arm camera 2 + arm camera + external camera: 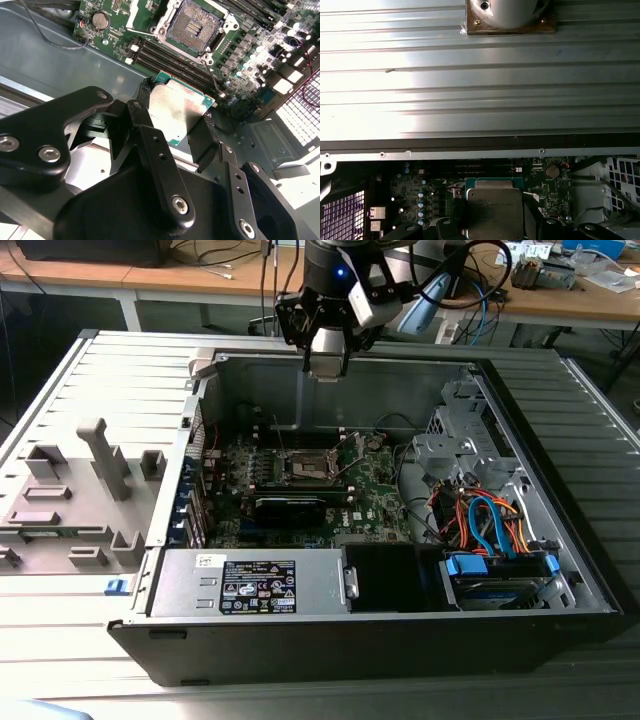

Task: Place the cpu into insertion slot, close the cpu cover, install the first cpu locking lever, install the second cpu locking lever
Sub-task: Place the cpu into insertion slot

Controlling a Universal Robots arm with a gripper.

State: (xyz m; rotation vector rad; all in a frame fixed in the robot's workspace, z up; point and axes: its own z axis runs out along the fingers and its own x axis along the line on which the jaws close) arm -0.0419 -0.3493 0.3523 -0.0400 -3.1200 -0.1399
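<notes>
An open computer case (400, 640) lies on its side on a ribbed grey tabletop (60, 380), and a grey moulded fixture (70, 500) is set beside it at the exterior view's left. Inside the case, a power supply (255, 585) and a drive bay with blue and orange cables (495, 540) are found along the near wall. A black rectangular block (290, 508) sits just in front of the insertion slot (305, 468).

The jaws are seen in the exterior view above the case's far wall, well apart from the slot. They are closed on the cpu (180, 112), which is clamped by two opposite edges.

The socket's exposed contact field is shown in the second wrist view, with the insertion slot (195, 25) uncovered. Long black memory slots (165, 57) lie between it and the held chip, and a coin cell (101, 20) is off to one side. Whether the cpu cover is raised cannot be told.

In the first wrist view the cpu (494, 210) is seen against the green board, with the case wall and the ribbed tabletop (470, 75) beyond it. A round grey base on a square plate (510, 12) is also seen there.

The chip's silvery top is turned towards both wrist cameras, its green edge towards the board. It is nearly square, so no long axis can be told.
</notes>
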